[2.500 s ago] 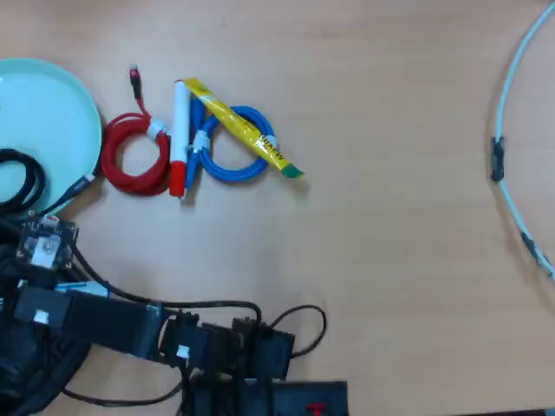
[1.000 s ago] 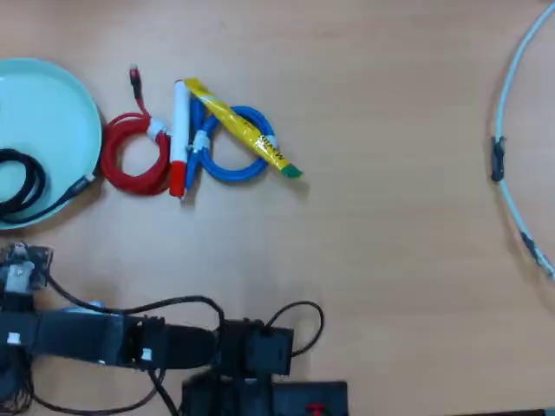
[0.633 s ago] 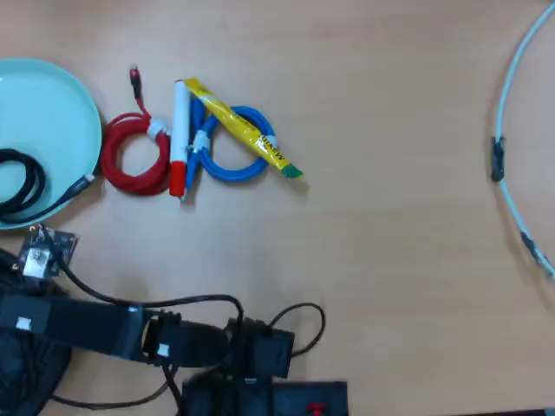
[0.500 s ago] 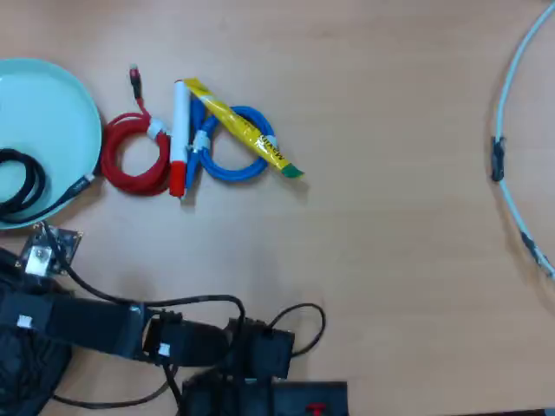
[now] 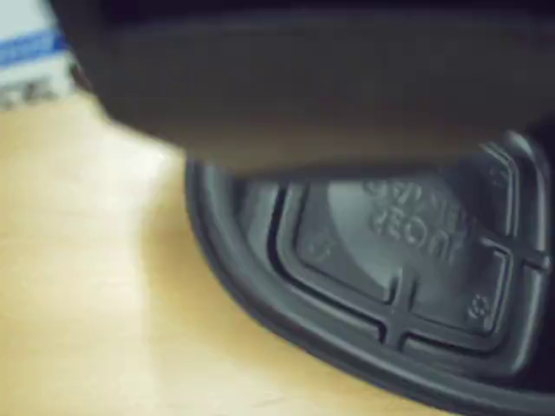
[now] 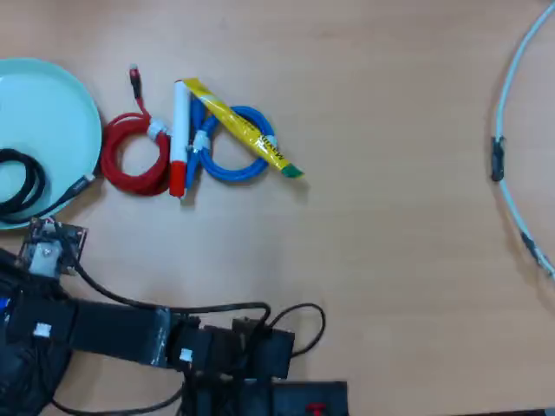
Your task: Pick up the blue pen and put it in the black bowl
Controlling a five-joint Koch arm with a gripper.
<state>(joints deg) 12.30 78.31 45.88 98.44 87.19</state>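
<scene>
Overhead view first: the arm (image 6: 104,329) stretches across the bottom of the wooden table (image 6: 390,217) toward the lower left corner, black links with cables looping round them, and its wrist end with a small circuit board (image 6: 48,247) sits just below the light teal plate (image 6: 52,113). A black cable (image 6: 19,184) lies coiled on that plate. Under the wrist end, right at the left edge, there's a dark curved shape that looks like the black bowl (image 6: 22,390), mostly covered by the arm. A tiny bit of blue (image 6: 4,305) peeks out at the left edge beside the arm; too small for me to say what it is. I can't see the gripper's fingers from up here, so whether it's open or closed, can't tell.

Up the table sits a little pile: a red coiled cable (image 6: 132,158), a white marker with a red cap (image 6: 179,139) lying straight up and down beside it, a blue coiled cable (image 6: 232,147) touching that, and a yellow tube with a green tip (image 6: 244,132) slanting over the blue coil. A pale cable (image 6: 512,130) arcs along the right edge.

Wrist view: super blurry and close. The bowl (image 5: 260,303) fills the lower right, ridged moulded bottom with embossed lettering, sitting on the table (image 5: 87,303). A dark blurred slab (image 5: 303,87) of the arm covers the top. Top left corner shows something white with a blue band (image 5: 30,52), which could be the blue pen, but honestly too fuzzy to call.
</scene>
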